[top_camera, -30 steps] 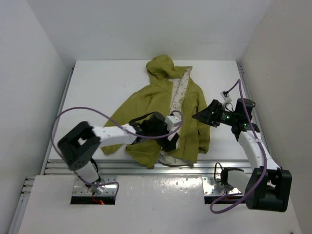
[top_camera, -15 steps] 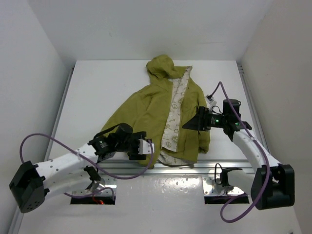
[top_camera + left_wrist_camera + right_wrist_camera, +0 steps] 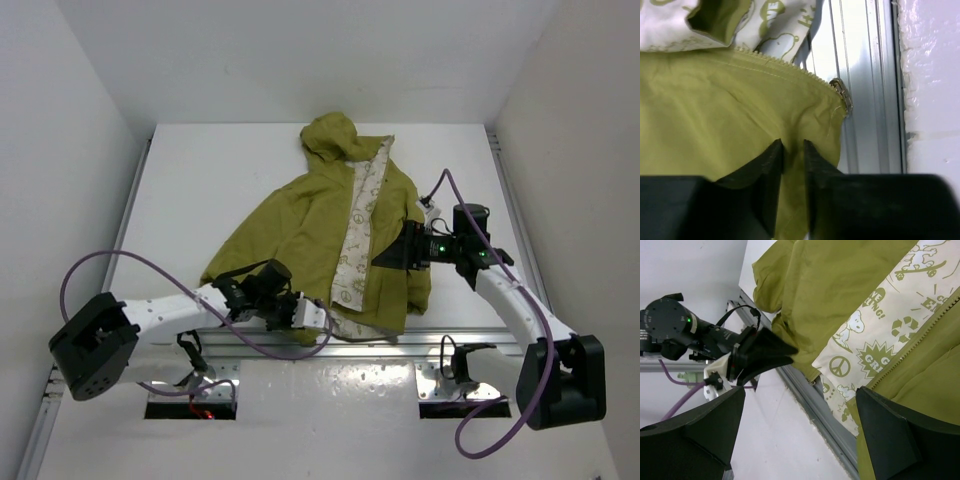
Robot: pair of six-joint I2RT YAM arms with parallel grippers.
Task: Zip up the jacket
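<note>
One jacket (image 3: pixel 320 220), soft olive fabric with cream cartoon-printed lining, lies spread open mid-table (image 3: pixel 200 190), hood toward the table's far edge. There are two black grippers. The left gripper (image 3: pixel 322 320), at the table's near edge, is clenched on the olive hem beside one metal zipper slider (image 3: pixel 841 94). The right gripper (image 3: pixel 392 250) hangs spread wide above the table's right side.

The olive-green, cream-lined hooded fabric jacket (image 3: pixel 300 215) lay spread out and unzipped, its hem at the tabletop's (image 3: pixel 200 180) near edge.
</note>
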